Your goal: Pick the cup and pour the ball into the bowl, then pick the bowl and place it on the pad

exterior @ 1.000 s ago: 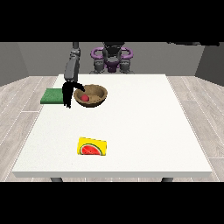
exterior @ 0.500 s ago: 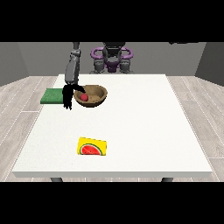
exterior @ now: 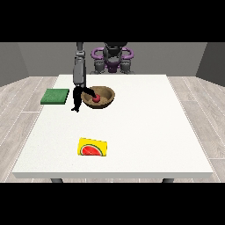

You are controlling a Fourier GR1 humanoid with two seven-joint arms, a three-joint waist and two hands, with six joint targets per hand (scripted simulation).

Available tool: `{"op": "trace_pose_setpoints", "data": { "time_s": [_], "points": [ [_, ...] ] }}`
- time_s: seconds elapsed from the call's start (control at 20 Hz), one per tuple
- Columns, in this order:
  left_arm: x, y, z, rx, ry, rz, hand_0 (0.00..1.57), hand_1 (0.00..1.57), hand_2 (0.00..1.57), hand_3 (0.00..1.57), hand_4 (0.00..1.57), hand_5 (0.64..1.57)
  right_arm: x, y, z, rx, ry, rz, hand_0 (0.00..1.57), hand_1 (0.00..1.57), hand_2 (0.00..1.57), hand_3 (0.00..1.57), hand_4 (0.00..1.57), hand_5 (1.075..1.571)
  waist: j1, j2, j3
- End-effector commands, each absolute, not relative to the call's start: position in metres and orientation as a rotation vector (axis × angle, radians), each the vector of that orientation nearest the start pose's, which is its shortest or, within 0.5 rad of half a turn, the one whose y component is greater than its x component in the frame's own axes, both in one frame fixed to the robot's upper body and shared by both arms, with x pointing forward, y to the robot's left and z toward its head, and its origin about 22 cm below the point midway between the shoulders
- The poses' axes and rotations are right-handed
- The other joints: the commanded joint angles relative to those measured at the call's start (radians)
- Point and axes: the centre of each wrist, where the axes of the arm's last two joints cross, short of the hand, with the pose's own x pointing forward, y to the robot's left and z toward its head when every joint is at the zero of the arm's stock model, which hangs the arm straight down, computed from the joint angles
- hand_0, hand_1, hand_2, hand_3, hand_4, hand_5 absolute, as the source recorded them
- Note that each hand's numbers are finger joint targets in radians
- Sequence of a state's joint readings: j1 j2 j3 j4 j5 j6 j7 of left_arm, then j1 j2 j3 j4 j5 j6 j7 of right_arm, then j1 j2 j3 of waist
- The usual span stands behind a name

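With the ball (exterior: pixel 96 99) already in the bowl (exterior: pixel 107 97), and the hand (exterior: pixel 79 97) at the view's left grasping the bowl's near rim, lift level and carry slowly left to the pad (exterior: pixel 55 96), without tilting.

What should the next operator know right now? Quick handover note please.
Hand at the view's left: at the bowl's near-left rim, thumb reaching over the rim, fingers hanging down outside it. Whether it has closed on the rim is hard to tell.
Other hand: not in view.
Bowl: on the table, beside the green pad, not on it.
Red ball: already inside the bowl, so the pour looks done.
Yellow watermelon-print cup: lying on its side near the table's front edge.
Left to do: lift the bowl and set it on the pad.
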State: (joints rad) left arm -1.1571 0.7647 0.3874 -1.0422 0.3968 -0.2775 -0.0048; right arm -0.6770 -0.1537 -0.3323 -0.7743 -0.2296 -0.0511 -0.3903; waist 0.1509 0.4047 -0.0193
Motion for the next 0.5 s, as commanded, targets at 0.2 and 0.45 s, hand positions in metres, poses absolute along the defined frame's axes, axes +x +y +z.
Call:
{"op": "trace_pose_setpoints", "data": {
  "time_s": [0.2, 0.45],
  "points": [
    [0.361, 0.389, 0.384, -0.027, -2.373, -0.125, 0.00, 0.00, 0.00, 0.00, 0.00, 1.541, 0.379, -0.267, -0.012, -0.134, -1.534, -0.311, 1.57, 1.57, 1.57, 1.57, 1.11, 1.410, 0.035, 0.014, 0.0181],
    [0.367, 0.399, 0.366, -0.003, -2.345, -0.084, 0.00, 0.00, 0.00, 0.00, 0.00, 1.547, 0.381, -0.279, 0.001, -0.364, -1.493, -0.123, 1.57, 1.57, 1.57, 1.57, 1.17, 1.457, 0.003, -0.048, 0.0170]
  ]
}}
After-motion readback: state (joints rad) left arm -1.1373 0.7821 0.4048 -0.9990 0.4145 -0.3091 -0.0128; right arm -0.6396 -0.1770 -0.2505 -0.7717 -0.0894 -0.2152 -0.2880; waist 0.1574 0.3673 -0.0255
